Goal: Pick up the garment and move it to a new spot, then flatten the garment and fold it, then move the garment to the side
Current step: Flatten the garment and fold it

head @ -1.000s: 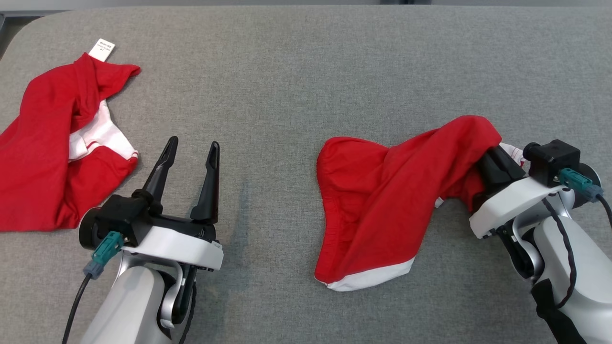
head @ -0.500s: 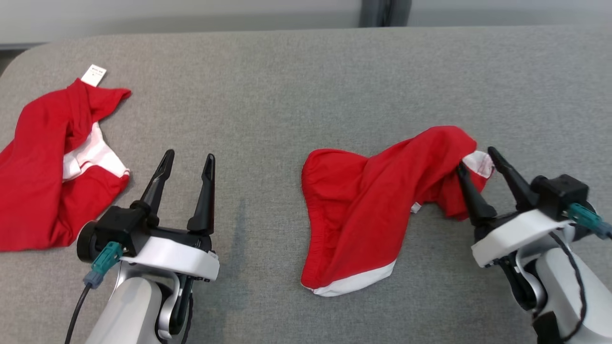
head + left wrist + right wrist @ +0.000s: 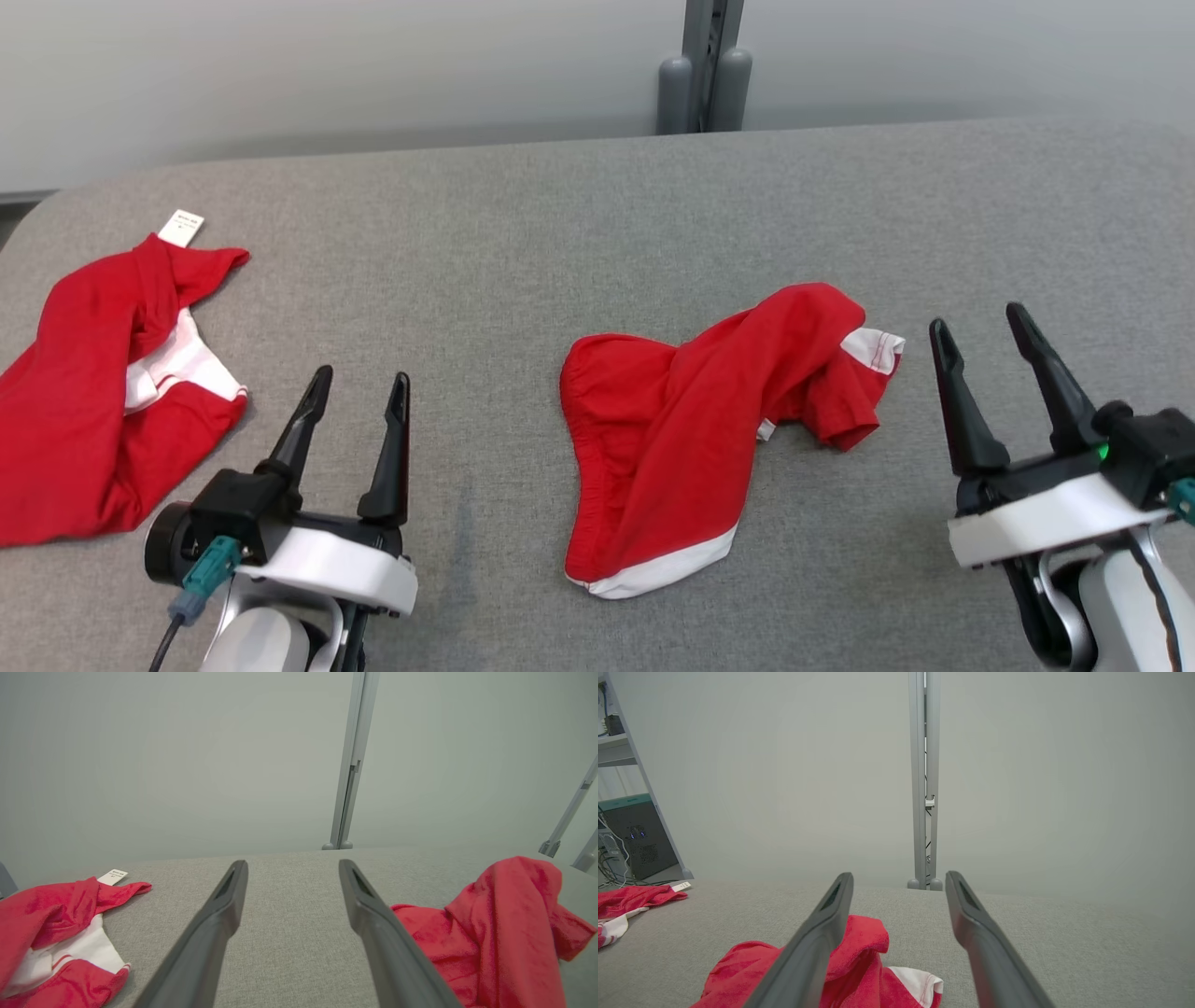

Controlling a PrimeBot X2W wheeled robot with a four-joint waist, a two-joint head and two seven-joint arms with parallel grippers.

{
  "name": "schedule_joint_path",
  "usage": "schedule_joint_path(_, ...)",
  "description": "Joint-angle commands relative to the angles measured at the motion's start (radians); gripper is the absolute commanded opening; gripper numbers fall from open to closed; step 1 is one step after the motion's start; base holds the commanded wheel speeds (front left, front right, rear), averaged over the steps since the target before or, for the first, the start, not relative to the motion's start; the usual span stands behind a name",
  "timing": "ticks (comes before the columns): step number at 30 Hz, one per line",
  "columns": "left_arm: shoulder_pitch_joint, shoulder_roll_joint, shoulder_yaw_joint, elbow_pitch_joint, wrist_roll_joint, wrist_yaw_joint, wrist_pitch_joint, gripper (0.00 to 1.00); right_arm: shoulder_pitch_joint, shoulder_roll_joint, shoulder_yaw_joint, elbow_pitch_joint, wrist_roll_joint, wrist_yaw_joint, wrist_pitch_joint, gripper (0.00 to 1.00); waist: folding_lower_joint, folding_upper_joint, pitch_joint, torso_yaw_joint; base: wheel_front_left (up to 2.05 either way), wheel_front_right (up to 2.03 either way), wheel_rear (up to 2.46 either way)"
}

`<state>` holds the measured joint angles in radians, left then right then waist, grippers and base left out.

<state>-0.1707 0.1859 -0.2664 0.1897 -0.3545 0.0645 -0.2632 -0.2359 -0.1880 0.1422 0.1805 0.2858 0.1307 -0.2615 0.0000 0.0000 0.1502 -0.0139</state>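
Worktop (image 3: 523, 243): grey fabric surface with rounded far corners, backed by a plain pale wall and one grey upright post (image 3: 705, 65).

Garment (image 3: 672, 439): red, crumpled, lying on the worktop at centre, between the two grippers and nearer the right one. It is not flattened. One white band (image 3: 653, 571) runs along its near lower edge, and a white-trimmed cuff (image 3: 873, 347) lies at its far right end. The middle portion is bunched up into a raised fold, seen as a hump in the left wrist view.

Right gripper (image 3: 976, 318): jaws spread apart, nothing between the fingers. It stands just beside the garment's right end and is apart from the cloth. In the right wrist view the garment lies below and to the left of the fingers.

Left gripper (image 3: 362, 375): jaws spread apart, nothing held, over bare worktop to the left of the garment and apart from it.

Second red garment (image 3: 84, 392): crumpled at the worktop's left edge, white trim showing, with a white tag (image 3: 180, 228) at its far tip. It lies well apart from the centre garment.
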Motion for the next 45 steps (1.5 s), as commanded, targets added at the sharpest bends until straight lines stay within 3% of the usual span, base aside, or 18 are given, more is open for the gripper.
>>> schedule_joint_path(1, 0.008, 0.006, 0.001, -0.004, -0.002, 0.006, -0.001, 1.0, 0.014, -0.003, -0.004, -0.004, -0.008, 0.0, -0.005, 1.0, 0.0, 0.0, -0.015, -0.007, 0.0, 0.0, 0.0)
schedule_joint_path(21, 0.067, 0.022, -0.017, -0.043, -0.003, 0.032, 0.019, 1.0, 0.119, 0.035, -0.06, -0.048, -0.033, 0.0, 0.021, 1.0, 0.0, 0.0, -0.038, -0.011, 0.0, 0.0, 0.0)
schedule_joint_path(25, 0.047, 0.025, -0.067, -0.052, -0.003, -0.007, 0.079, 1.0, 0.112, 0.038, -0.058, -0.048, -0.035, 0.0, 0.019, 1.0, 0.0, 0.0, -0.03, -0.01, 0.0, 0.0, 0.0)
schedule_joint_path(31, 0.042, 0.02, -0.21, -0.064, -0.01, -0.105, 0.278, 1.0, 0.099, 0.042, -0.045, -0.039, -0.026, 0.0, 0.019, 1.0, 0.0, 0.0, -0.005, -0.017, 0.0, 0.0, 0.0)
schedule_joint_path(37, 0.036, 0.017, -0.306, -0.029, -0.007, -0.142, 0.414, 1.0, 0.082, 0.048, -0.028, -0.024, -0.011, 0.0, 0.013, 1.0, 0.0, 0.0, 0.023, -0.042, 0.0, 0.0, 0.0)
schedule_joint_path(43, 0.011, 0.027, -0.336, 0.022, 0.008, -0.14, 0.472, 1.0, 0.07, 0.053, -0.026, -0.012, 0.0, 0.0, 0.006, 1.0, 0.0, 0.0, 0.042, -0.065, 0.0, 0.0, 0.0)
schedule_joint_path(45, -0.006, 0.021, -0.341, 0.016, 0.005, -0.15, 0.463, 0.0, 0.066, 0.054, -0.029, -0.007, 0.006, 0.0, 0.004, 1.0, 0.0, 0.0, 0.047, -0.071, 0.0, 0.0, 0.0)
